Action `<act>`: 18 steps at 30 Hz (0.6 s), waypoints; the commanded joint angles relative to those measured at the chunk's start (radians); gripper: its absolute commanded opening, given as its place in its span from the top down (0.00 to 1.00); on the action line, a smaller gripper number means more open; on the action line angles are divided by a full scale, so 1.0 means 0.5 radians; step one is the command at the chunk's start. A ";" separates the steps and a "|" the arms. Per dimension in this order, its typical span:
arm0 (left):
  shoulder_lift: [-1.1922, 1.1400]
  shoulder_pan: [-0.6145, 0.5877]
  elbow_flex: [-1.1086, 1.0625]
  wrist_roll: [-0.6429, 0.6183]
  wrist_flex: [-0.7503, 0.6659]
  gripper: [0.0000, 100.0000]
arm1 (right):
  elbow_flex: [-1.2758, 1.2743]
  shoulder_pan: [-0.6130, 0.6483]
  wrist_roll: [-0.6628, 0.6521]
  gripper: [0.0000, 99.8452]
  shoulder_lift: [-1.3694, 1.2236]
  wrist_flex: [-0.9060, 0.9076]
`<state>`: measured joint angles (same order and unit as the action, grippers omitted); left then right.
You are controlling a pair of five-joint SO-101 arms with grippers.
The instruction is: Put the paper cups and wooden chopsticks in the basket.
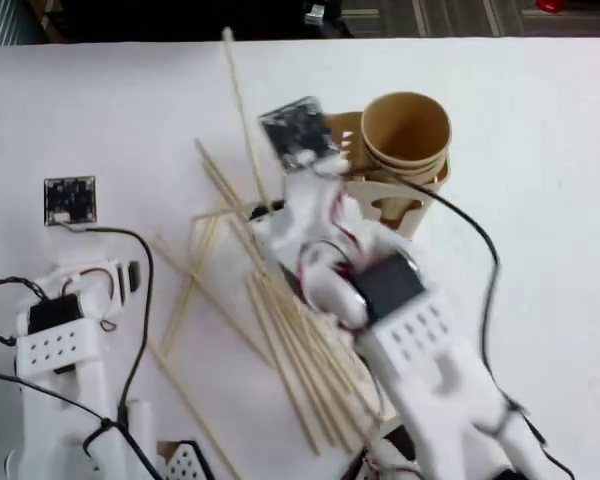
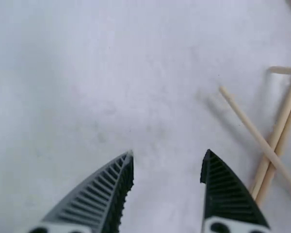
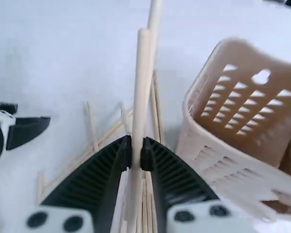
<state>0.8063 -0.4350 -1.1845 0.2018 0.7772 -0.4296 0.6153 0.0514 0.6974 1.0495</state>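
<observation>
While the right gripper (image 3: 136, 145) is clamping one pale wooden chopstick (image 3: 143, 73) pointing toward 12 o'clock from above, the beige slotted plastic basket (image 1: 412, 205) holding stacked tan paper cups (image 1: 408, 128) is sitting at its 3 o'clock, well apart from the left gripper (image 2: 167, 160), which is hanging with jaws apart.

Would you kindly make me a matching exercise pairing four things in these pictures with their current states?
1 paper cups
2 left gripper
3 right gripper
4 loose chopsticks

A open above the table
B shut on a chopstick
C stacked in the basket
D scattered on the table

Pairs: 1-C, 2-A, 3-B, 4-D.
</observation>
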 commanded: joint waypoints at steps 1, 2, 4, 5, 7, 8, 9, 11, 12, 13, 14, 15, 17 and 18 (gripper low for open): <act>0.048 -0.011 0.009 -0.018 -0.034 0.77 | 0.006 -0.091 0.018 0.98 0.281 -0.140; 0.048 -0.011 0.009 -0.018 -0.034 0.77 | 0.009 -0.118 0.018 0.98 0.321 -0.180; 0.048 -0.011 0.009 -0.018 -0.034 0.77 | 0.009 -0.161 0.034 0.98 0.379 -0.262; 0.048 -0.011 0.009 -0.018 -0.034 0.77 | 0.009 -0.183 0.055 0.98 0.400 -0.299; 0.048 -0.011 0.009 -0.018 -0.034 0.77 | 0.009 -0.213 0.101 0.98 0.425 -0.376; 0.048 -0.011 0.009 -0.018 -0.031 0.77 | 0.009 -0.222 0.120 0.98 0.428 -0.413; 0.048 -0.011 0.009 -0.018 -0.031 0.77 | 0.009 -0.229 0.132 0.98 0.428 -0.459; 0.048 -0.011 0.009 -0.018 -0.031 0.77 | -0.003 -0.256 0.147 0.98 0.422 -0.569; 0.048 -0.011 0.009 -0.018 -0.031 0.77 | -0.009 -0.278 0.147 0.98 0.407 -0.640; 0.048 -0.011 0.009 -0.018 -0.031 0.77 | -0.009 -0.302 0.147 0.98 0.391 -0.701; 0.048 -0.011 0.009 -0.018 -0.031 0.77 | -0.009 -0.333 0.138 0.98 0.364 -0.760; 0.048 -0.011 0.009 -0.018 -0.028 0.77 | -0.009 -0.364 0.126 0.98 0.336 -0.827; 0.048 -0.011 0.009 -0.018 -0.028 0.77 | -0.018 -0.407 0.092 0.98 0.253 -0.937; 0.048 -0.011 0.009 -0.018 -0.028 0.77 | -0.046 -0.425 0.077 0.98 0.207 -0.999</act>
<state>0.8063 -0.4350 -1.1845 0.2018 0.7772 -0.4450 0.4358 0.1112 0.8493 0.6322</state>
